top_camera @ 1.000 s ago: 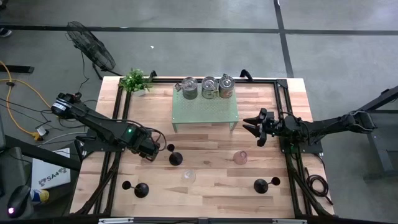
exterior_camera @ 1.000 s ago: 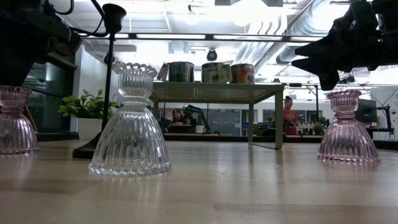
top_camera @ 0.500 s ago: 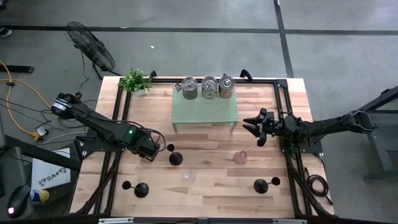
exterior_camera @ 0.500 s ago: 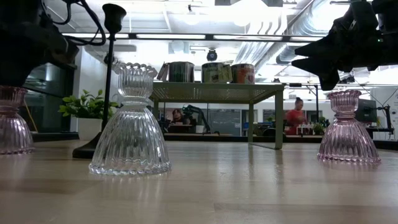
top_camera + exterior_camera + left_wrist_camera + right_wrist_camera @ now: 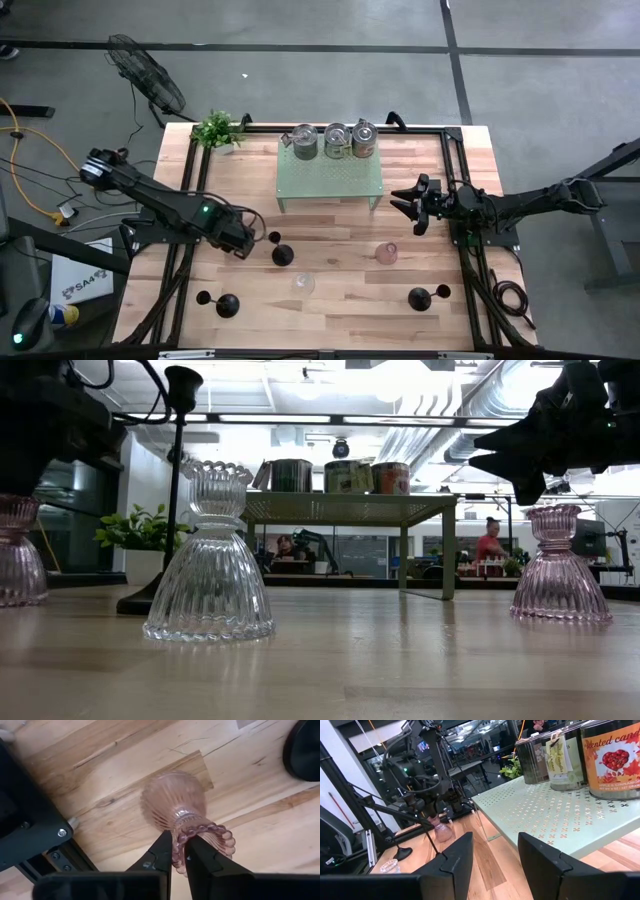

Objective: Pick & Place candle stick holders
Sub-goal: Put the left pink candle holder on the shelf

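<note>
Reaching from above, the left gripper (image 5: 243, 243) is working near the table's (image 5: 330, 300) left edge, the right gripper (image 5: 408, 203) idling open. Close up, its fingers (image 5: 162, 851) are pinching a pink glass candle holder (image 5: 176, 805) by the beaded rim: likely fragile, slippery.

Two dark jointed arms — left arm (image 5: 165, 208) bears a green light.
</note>
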### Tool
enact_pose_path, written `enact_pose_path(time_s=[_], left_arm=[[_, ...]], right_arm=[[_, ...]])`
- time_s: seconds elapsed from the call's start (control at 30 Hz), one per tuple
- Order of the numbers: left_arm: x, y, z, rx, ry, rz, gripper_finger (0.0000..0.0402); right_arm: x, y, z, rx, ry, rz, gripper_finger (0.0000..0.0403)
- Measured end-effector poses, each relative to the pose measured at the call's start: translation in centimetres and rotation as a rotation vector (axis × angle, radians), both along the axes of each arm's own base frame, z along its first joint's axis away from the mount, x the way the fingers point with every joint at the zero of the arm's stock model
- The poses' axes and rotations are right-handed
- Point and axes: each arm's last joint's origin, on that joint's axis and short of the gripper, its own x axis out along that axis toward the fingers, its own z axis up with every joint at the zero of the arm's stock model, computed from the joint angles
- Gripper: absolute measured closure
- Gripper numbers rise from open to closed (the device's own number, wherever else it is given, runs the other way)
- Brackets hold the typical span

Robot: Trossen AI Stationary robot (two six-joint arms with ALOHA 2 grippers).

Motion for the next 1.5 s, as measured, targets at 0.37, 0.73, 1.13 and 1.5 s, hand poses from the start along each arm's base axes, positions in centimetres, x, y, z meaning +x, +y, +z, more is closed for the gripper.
enact_pose_path(time_s=[0.37, 0.73, 1.13, 1.5], left_arm=[[0.4, 2.8, 3.0, 0.020, -0.137, -0.014, 0.0387], [0.8, 6.6, 7.2, 0.071, -0.170, -0.237, 0.0387], [0.3, 11.7, 14.4, 0.245, -0.319, -0.414, 0.0387], [3.5, 17.0, 16.1, 0.260, -0.314, -0.412, 0.0387]], right_arm=[[0.0, 0.0, 0.0, 0.000, 0.000, 0.000, 0.0255], [0.0, 0.0, 0.0, 0.000, 0.000, 0.000, 0.0255], [0.0, 0.0, 0.0, 0.000, 0.000, 0.000, 0.0255], [0.0, 0.0, 0.0, 0.000, 0.000, 0.000, 0.0255]])
